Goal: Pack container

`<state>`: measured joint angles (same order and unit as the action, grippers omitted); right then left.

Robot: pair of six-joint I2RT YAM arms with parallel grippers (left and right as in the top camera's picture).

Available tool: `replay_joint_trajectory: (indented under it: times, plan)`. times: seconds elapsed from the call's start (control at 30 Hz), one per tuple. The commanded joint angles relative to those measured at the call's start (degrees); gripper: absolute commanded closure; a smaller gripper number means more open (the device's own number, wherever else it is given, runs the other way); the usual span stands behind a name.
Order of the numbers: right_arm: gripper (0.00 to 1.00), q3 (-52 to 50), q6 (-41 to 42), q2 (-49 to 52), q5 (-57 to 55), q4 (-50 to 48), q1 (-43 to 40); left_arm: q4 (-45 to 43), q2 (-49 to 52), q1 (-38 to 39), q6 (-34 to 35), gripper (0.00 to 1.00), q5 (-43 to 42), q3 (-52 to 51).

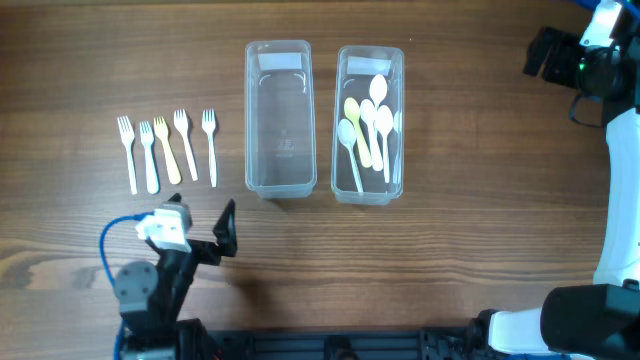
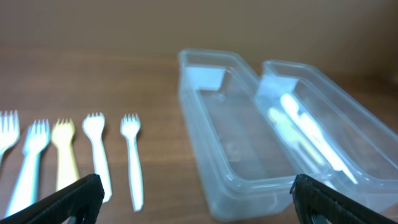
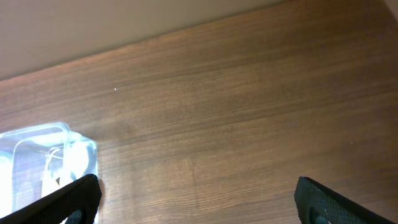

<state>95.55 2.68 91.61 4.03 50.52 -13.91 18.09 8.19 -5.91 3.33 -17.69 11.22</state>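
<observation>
Two clear plastic containers stand side by side at mid table. The left container (image 1: pixel 281 118) is empty; it also shows in the left wrist view (image 2: pixel 233 143). The right container (image 1: pixel 370 122) holds several white and yellow spoons (image 1: pixel 368 125). Several forks (image 1: pixel 167 148), white with one yellow, lie in a row to the left; they also show in the left wrist view (image 2: pixel 74 155). My left gripper (image 1: pixel 222 232) is open and empty, near the front edge, below the forks and the empty container. My right gripper (image 1: pixel 545 55) is open and empty at the far right, away from the containers.
The wooden table (image 1: pixel 480 230) carries nothing else. A blue cable (image 1: pixel 112 235) loops beside the left arm. The right wrist view shows a corner of the spoon container (image 3: pixel 56 158) at its left edge.
</observation>
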Motion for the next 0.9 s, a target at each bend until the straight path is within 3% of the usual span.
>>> replay_joint_trajectory:
  times: [0.0,0.17,0.4,0.73,0.83,0.87]
  plan:
    - [0.0,0.0,-0.6,0.3,0.4,-0.1,0.2,3.7,13.3,0.3,-2.0,0.0,6.3,15.8]
    - [0.0,0.0,-0.6,0.3,0.4,-0.1,0.2,14.6,38.6,0.3,-4.7,0.0,10.1,39.3]
    - [0.0,0.0,-0.6,0.3,0.4,-0.1,0.2,31.2,66.9,0.3,-4.5,0.0,10.7,64.2]
    - [0.0,0.0,-0.6,0.3,0.4,-0.1,0.2,29.5,85.1,0.3,-4.7,0.0,9.5,67.3]
    - [0.0,0.0,-0.6,0.3,0.4,-0.1,0.2,29.5,88.2,0.3,-7.9,0.21,9.5,67.3]
    - [0.0,0.0,-0.6,0.3,0.4,-0.2,0.2,29.4,88.7,0.3,-8.5,0.22,9.7,67.3]
